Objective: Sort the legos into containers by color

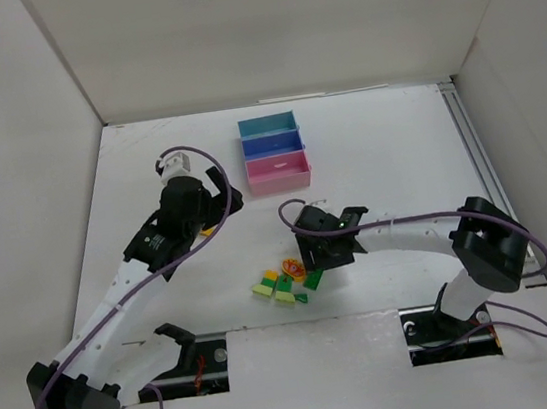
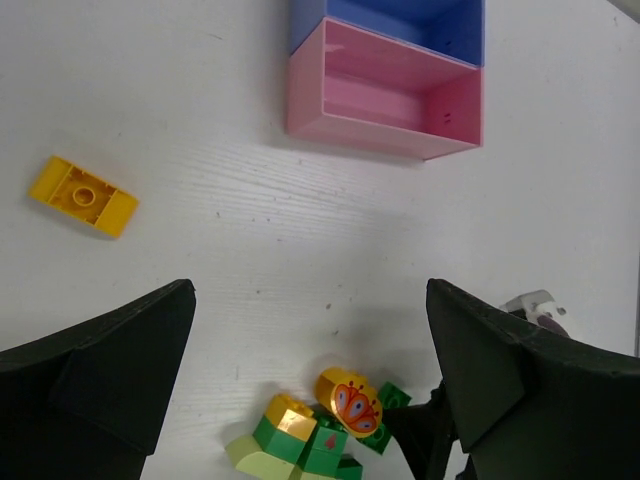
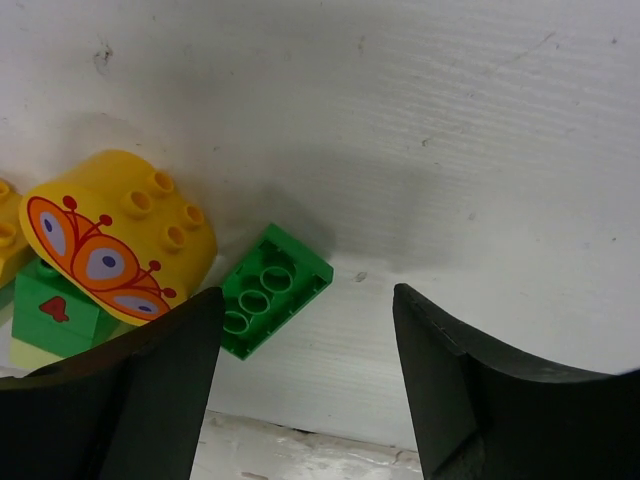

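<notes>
The three joined trays stand at the back: teal (image 1: 266, 125), blue (image 1: 272, 144) and pink (image 1: 277, 171); all look empty. A pile of legos (image 1: 286, 282) lies near the front edge. In the right wrist view it shows a dark green brick (image 3: 272, 290) lying studs-down, a yellow rounded brick with a butterfly print (image 3: 120, 240) and a green brick with a red mark (image 3: 55, 310). My right gripper (image 1: 326, 255) (image 3: 305, 390) is open and empty, hovering just right of the dark green brick. A lone yellow brick (image 2: 83, 196) (image 1: 208, 231) lies apart. My left gripper (image 1: 222, 196) (image 2: 310, 380) is open and empty above the table.
White walls enclose the table on three sides. A raised white ledge (image 1: 311, 336) runs along the front edge just in front of the pile. The pink tray (image 2: 385, 95) and blue tray (image 2: 400, 20) show at the top of the left wrist view.
</notes>
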